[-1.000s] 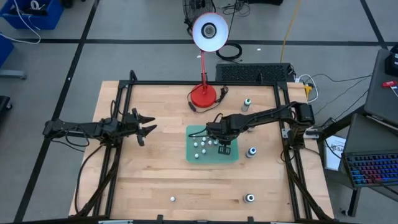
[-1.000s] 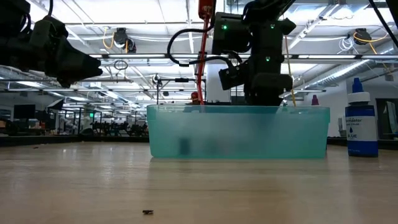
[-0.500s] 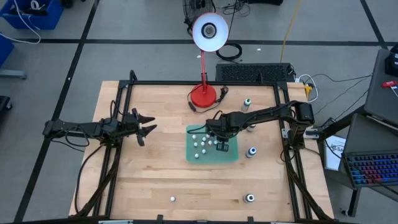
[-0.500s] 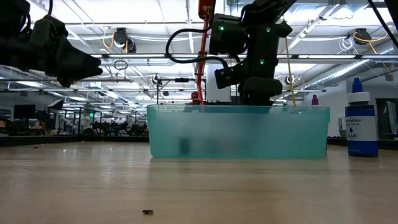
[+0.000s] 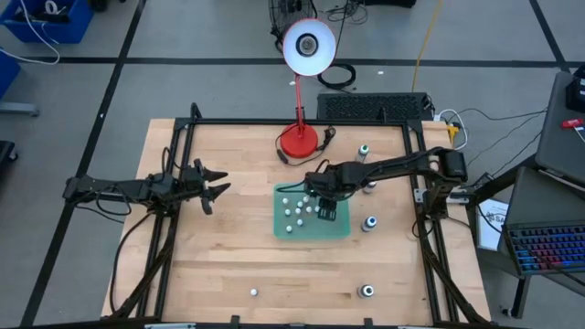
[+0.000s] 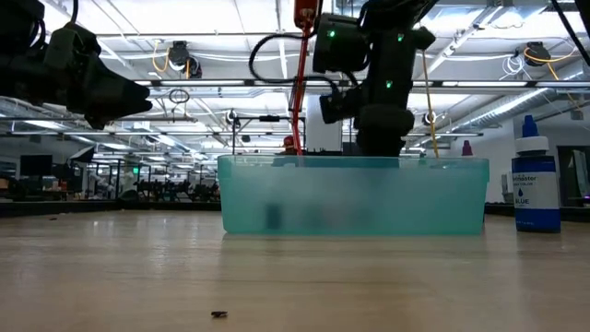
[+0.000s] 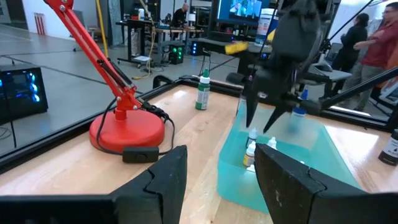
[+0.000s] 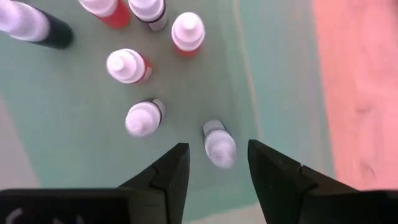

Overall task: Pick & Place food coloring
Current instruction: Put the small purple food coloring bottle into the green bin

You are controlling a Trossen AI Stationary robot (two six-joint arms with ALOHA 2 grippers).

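The counter (image 5: pixel 228 247) is pale wood with visible grain and a smooth, faintly shiny finish. The bin (image 6: pixel 354 195) is frosted, translucent teal plastic. The food coloring (image 8: pixel 143 118) bottles look like smooth plastic with white caps. The lamp (image 7: pixel 127 129) base is glossy red. Both arms are matt black.

Bright, even overhead light; ceiling strips (image 6: pixel 230 57) glare at twelve o'clock; the nearest bottle (image 8: pixel 219 144) blurs.

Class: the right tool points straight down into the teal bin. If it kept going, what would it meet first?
Probably the white-capped bottle between the open right tool; depth is unclear, otherwise the bin floor.
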